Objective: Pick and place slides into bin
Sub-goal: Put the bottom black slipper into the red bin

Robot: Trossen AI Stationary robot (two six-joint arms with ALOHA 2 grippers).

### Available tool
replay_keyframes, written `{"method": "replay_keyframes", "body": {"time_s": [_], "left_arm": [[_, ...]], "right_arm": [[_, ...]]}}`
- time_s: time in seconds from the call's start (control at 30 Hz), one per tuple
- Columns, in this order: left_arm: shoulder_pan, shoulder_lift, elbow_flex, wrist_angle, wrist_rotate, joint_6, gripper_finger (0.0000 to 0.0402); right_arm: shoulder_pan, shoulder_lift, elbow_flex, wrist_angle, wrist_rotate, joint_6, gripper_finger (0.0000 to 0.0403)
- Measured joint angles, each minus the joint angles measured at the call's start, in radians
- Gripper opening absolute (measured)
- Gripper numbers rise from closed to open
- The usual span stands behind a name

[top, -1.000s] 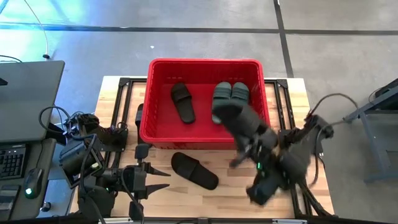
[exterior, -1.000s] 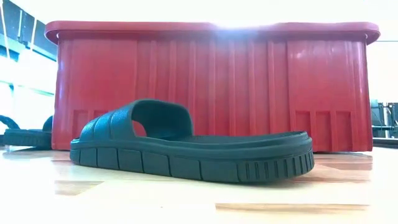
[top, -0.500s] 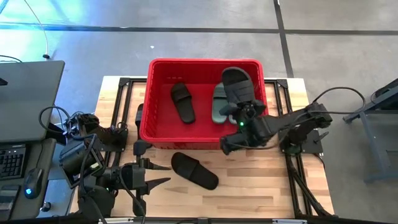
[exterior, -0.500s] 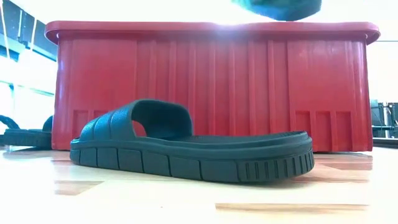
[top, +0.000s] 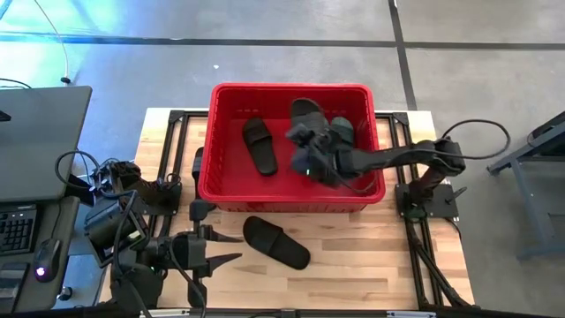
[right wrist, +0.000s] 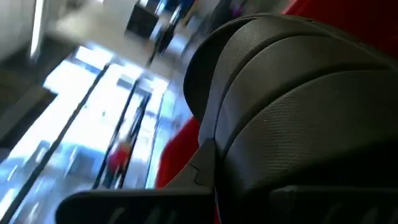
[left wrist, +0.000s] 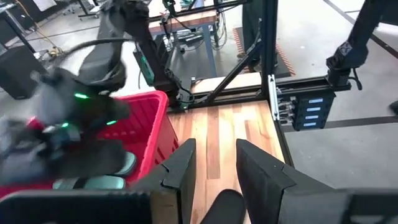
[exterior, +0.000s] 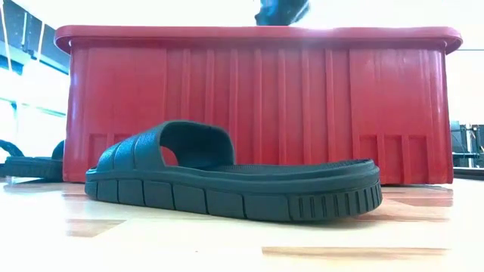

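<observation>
The red bin (top: 291, 190) stands at the table's far middle. Inside lie a black slide (top: 259, 144) and sage-green slides (top: 342, 132), partly hidden by my right arm. My right gripper (top: 314, 159) reaches over the bin from the right and is shut on another black slide (top: 303, 117), which fills the right wrist view (right wrist: 298, 124). A further black slide (top: 275, 241) rests sole-down on the table before the bin. My left gripper (top: 231, 250) hovers open just left of it, the slide's end (left wrist: 225, 208) showing below its fingers. My right gripper holds the black slide (top: 303, 117) coming level from the table's right side. The slide sticks out toward the far wall and hangs clear above the bin's inside. The gripper and the slide itself hide the place of contact, so the part held cannot be told.
Another dark slide (exterior: 30, 162) lies on the table to the left of the bin. A laptop (top: 35, 141) and cables sit off the table's left. Bare wood (top: 371, 256) lies right of the loose slide.
My right gripper has swung from the table's near right down over the bin and toward the left, rolling its wrist and carrying the black slide. The slide now hangs over the bin's middle. The slide on the table and my left gripper have stayed put.
</observation>
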Motion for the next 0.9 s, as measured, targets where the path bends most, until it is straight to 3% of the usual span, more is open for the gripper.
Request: {"method": "replay_keyframes", "body": {"time_s": [0.13, 0.2, 0.27, 0.43, 0.5, 0.6, 0.77, 0.9], "left_arm": [[-0.001, 0.000, 0.000, 0.000, 0.028, 0.000, 0.0099], [-0.001, 0.000, 0.000, 0.000, 0.036, -0.001, 0.0099], [-0.001, 0.000, 0.000, 0.001, 0.036, -0.007, 0.0099], [0.000, 0.000, 0.000, 0.004, 0.024, -0.003, 0.0099], [0.000, 0.000, 0.000, 0.004, 0.002, -0.002, 0.0099], [0.000, 0.000, 0.000, 0.005, -0.023, -0.002, 0.0099], [0.000, 0.000, 0.000, 0.008, -0.044, -0.005, 0.0099], [0.000, 0.000, 0.000, 0.008, -0.045, -0.006, 0.0099]], "right_arm": [[-0.105, 0.051, -0.070, 0.644, -0.222, -0.481, 0.0001], [-0.148, 0.072, -0.068, 0.810, -0.290, -0.593, 0.0001], [-0.182, 0.078, -0.042, 0.767, -0.290, -0.584, 0.0000], [-0.224, 0.082, 0.033, 0.341, -0.348, -0.373, 0.0000], [-0.230, 0.091, 0.038, 0.257, -0.335, -0.299, 0.0000], [-0.244, 0.108, 0.034, 0.221, -0.334, -0.201, 0.0000], [-0.297, 0.183, 0.035, 0.233, -0.492, -0.146, 0.0000], [-0.312, 0.227, 0.036, 0.261, -0.544, -0.135, 0.0000]]}}
